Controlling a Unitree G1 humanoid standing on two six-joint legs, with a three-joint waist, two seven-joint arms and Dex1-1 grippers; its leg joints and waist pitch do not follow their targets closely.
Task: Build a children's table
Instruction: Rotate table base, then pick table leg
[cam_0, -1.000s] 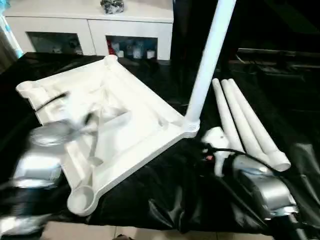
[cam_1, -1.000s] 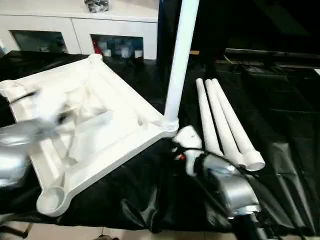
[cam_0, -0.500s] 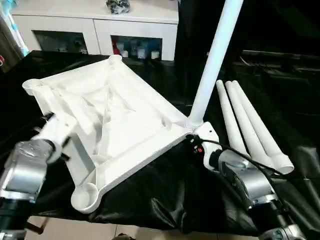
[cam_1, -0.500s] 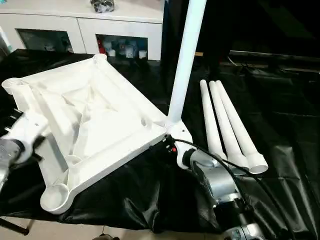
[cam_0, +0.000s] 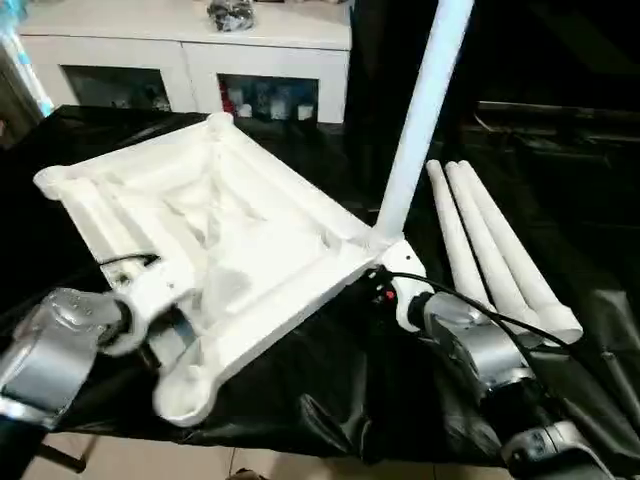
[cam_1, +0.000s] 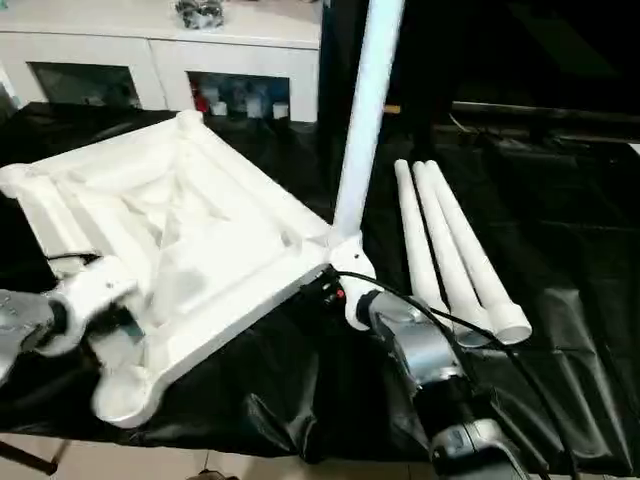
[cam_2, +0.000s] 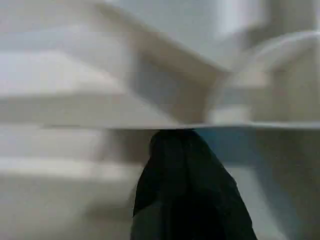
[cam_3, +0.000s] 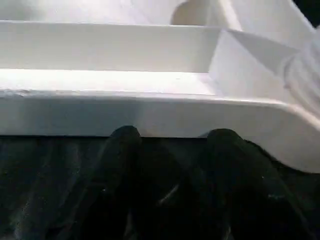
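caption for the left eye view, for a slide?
G1 steadies the upside-down table top with one leg fitted upright; three loose legs lie beside it.

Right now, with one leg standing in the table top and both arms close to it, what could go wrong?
1. The mounted leg stands tall in one corner socket; if the right gripper beside that corner pushes the table top, the leg may tip or come loose.
2. The left gripper works at the near edge, and the near corner sits close to the black table's edge, so the top may slide off.
3. The three loose legs could roll.
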